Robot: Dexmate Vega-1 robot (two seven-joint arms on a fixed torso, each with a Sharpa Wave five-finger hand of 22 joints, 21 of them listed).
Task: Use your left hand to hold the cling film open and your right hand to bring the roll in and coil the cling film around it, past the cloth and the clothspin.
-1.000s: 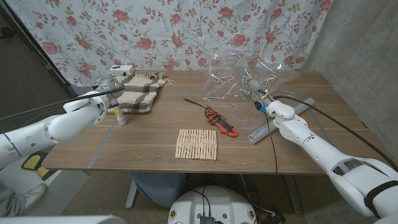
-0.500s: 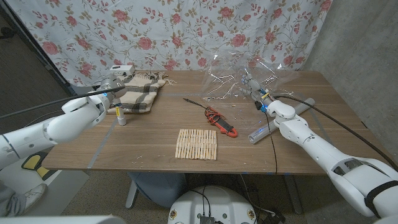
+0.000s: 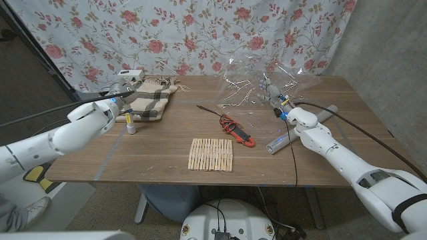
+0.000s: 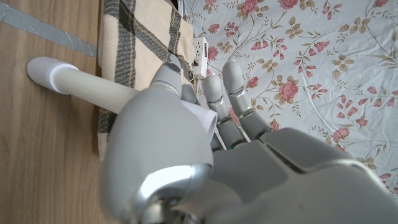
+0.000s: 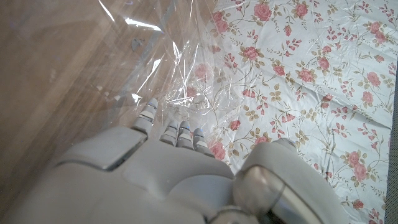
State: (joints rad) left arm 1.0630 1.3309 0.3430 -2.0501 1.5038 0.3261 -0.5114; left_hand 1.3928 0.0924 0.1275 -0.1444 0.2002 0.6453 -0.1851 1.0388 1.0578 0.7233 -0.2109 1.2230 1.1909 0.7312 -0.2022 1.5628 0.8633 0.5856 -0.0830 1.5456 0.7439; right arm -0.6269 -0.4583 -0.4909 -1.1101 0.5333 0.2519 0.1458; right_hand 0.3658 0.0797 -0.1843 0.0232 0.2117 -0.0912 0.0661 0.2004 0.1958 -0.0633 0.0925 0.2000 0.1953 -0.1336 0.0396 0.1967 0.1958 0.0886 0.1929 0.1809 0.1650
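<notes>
The right hand's fingers (image 5: 163,122) reach into the crumpled cling film (image 3: 257,83) near the counter's far right edge; the wrist view shows film draped over them, but they are open and do not pinch it. That right hand (image 3: 275,97) sits at the film's near side. The left hand's fingers (image 4: 221,93) are curled in around a pale roll (image 4: 81,87), holding it up beside the plaid cloth (image 3: 148,97) near the far left corner. The left hand (image 3: 120,100) hovers by that cloth. A row of wooden clothespins (image 3: 211,154) lies toward the near edge, mid-counter (image 3: 167,160). A red-and-black tool (image 3: 239,130) lies between the clothespins and the film.
</notes>
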